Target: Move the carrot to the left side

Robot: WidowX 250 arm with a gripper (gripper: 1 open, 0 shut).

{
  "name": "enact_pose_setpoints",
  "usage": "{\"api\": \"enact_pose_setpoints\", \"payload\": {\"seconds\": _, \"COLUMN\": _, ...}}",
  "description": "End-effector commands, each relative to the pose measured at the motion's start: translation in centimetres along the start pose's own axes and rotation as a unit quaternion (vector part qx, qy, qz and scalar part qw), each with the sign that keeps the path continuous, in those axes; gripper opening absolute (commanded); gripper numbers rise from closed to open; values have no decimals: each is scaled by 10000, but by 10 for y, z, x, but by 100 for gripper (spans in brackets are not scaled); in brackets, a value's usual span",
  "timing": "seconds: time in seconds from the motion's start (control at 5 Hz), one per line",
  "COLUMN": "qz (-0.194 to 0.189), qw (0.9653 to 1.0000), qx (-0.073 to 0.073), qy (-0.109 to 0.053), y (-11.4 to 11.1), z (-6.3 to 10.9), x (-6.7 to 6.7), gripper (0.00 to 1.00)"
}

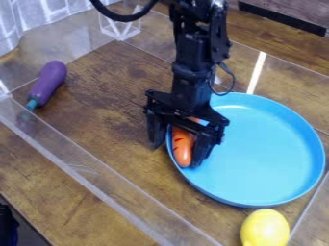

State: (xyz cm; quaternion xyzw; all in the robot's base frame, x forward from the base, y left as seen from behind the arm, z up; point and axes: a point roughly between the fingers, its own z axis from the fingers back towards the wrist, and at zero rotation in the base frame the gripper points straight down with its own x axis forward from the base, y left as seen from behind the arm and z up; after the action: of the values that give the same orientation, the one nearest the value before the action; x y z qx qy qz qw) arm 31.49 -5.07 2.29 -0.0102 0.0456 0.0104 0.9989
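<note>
Gripper (188, 150) pointing straight down, jaws spread wide, straddling carrot (183, 149) at left inner rim of blue plate (264, 144). Contact now evident, though partly hidden. Probably light, rigid, smooth plastic; best pinched across thick middle, not tapered tip. Eggplant (46, 82) far left, lemon (265, 230) near right.

My black arm reaches straight down from above; my tool (180, 148) points at the desk (90, 125), its two fingers spread wide.
</note>
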Motion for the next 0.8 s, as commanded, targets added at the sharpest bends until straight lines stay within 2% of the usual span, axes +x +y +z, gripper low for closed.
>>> {"api": "enact_pose_setpoints", "payload": {"seconds": 0.0, "qz": -170, "qw": 9994, "qx": -1, "qy": -297, "y": -9, "z": 11, "x": 11, "gripper": 100}}
{"api": "enact_pose_setpoints", "payload": {"seconds": 0.6, "qz": -299, "qw": 9990, "qx": 78, "qy": -325, "y": -8, "z": 4, "x": 22, "gripper": 100}}
